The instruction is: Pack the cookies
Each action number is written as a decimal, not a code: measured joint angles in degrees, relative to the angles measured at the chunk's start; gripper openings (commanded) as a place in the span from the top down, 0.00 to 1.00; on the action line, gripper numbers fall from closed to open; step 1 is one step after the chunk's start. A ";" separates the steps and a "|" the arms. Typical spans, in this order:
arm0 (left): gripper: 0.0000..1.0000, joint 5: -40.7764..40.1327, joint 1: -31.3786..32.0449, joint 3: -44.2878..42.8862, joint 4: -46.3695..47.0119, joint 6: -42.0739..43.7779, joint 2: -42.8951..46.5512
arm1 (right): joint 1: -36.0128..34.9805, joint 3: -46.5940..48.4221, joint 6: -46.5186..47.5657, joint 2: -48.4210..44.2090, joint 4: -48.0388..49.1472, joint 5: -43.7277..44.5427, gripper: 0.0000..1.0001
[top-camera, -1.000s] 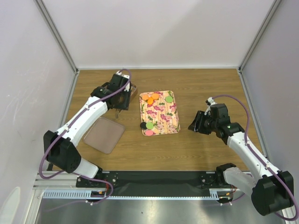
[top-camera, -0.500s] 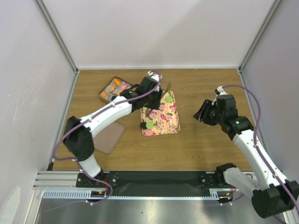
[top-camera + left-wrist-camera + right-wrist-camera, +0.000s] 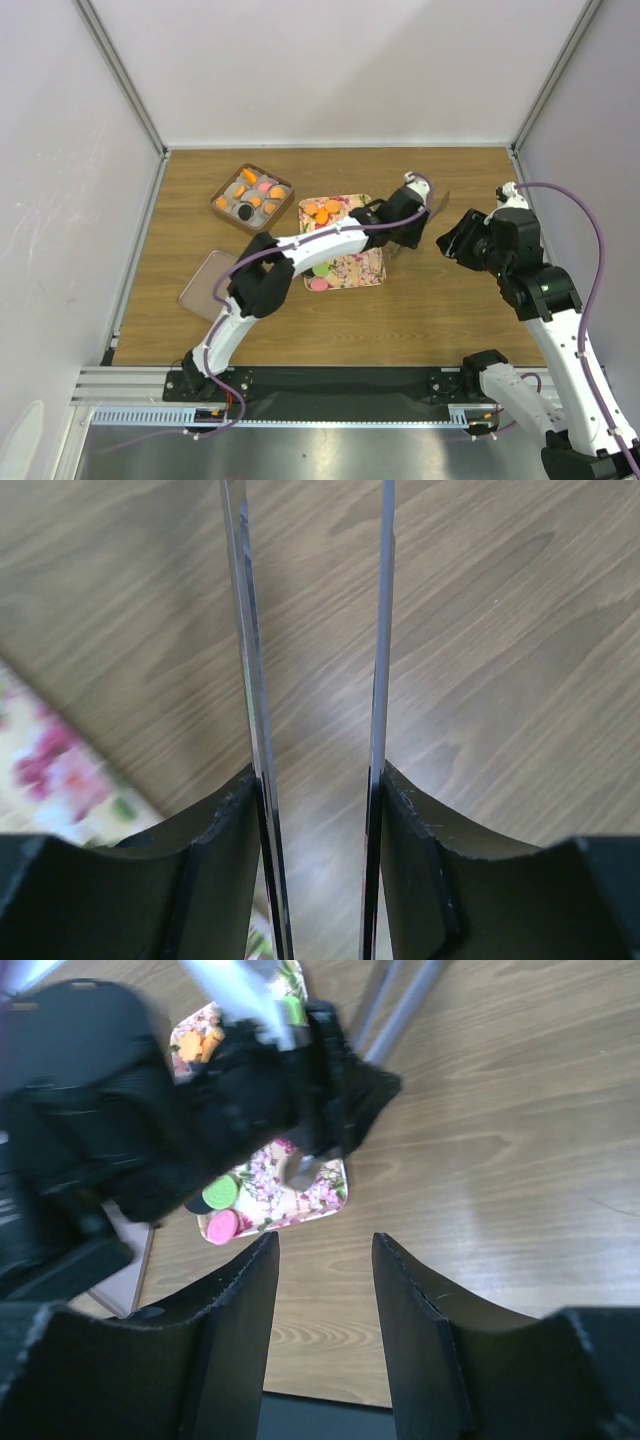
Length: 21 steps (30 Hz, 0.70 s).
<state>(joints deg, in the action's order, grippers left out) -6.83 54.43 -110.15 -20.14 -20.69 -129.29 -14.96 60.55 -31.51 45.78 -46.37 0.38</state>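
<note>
Left gripper (image 3: 318, 785): clamped on a pair of metal tongs (image 3: 250, 660), whose blades stand narrowly apart with nothing between them, over bare table (image 3: 480, 630). Within the last second it has swung from the box (image 3: 216, 199) at upper left, across the tray (image 3: 370, 262), to centre right of the top view. Right gripper (image 3: 325, 1260): parted, empty. Cookies (image 3: 322, 211) lie on the tray, others in the box. By this reading, no cookie is in transit.
</note>
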 measured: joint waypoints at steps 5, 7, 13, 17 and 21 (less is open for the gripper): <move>0.48 -0.39 1.73 -5.90 1.60 -0.33 -7.04 | 0.00 1.49 0.00 -1.29 -2.62 1.62 0.51; 0.48 -0.57 2.23 -8.70 1.64 -0.33 -9.81 | 0.00 1.86 0.00 -1.55 -3.13 1.92 0.51; 0.37 -1.55 2.80 -10.71 1.57 -0.39 -13.33 | 0.07 1.92 0.04 -1.92 -3.50 2.21 0.51; 0.33 -2.27 2.95 -10.71 1.70 -0.44 -13.57 | 0.09 1.92 0.11 -1.84 -3.52 2.19 0.51; 0.31 -2.78 3.04 -10.71 2.16 -0.46 -13.57 | 0.11 1.92 0.24 -1.57 -3.52 2.21 0.51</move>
<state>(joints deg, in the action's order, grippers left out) -9.61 57.47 -120.86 -17.98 -21.15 -142.87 -14.85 62.48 -31.27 44.21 -49.89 2.59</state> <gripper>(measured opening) 0.678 0.493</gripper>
